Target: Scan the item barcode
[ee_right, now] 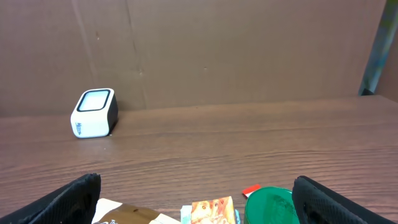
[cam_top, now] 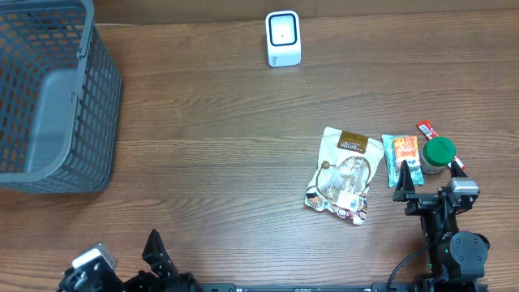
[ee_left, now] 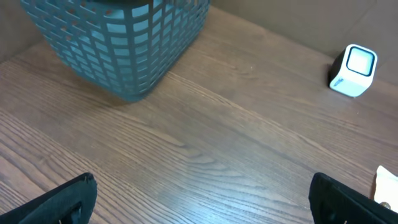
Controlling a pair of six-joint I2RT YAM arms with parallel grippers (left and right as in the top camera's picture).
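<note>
A white barcode scanner [cam_top: 283,38] stands upright at the far middle of the table, also seen as the scanner [ee_left: 353,70] and the scanner [ee_right: 94,112]. The items lie at the right: a white and brown snack bag [cam_top: 345,174], an orange and teal packet [cam_top: 402,156], a green-lidded jar [cam_top: 439,154] and a red stick pack [cam_top: 427,130]. My right gripper [cam_top: 426,195] hangs open just on the near side of the jar [ee_right: 269,205] and packet [ee_right: 211,211], with nothing between its fingers. Near the front left edge, my left gripper [ee_left: 202,196] is open over bare wood.
A grey mesh basket [cam_top: 49,97] stands at the far left, seen as the basket [ee_left: 124,43] in the left wrist view. A brown cardboard wall [ee_right: 199,50] backs the table behind the scanner.
</note>
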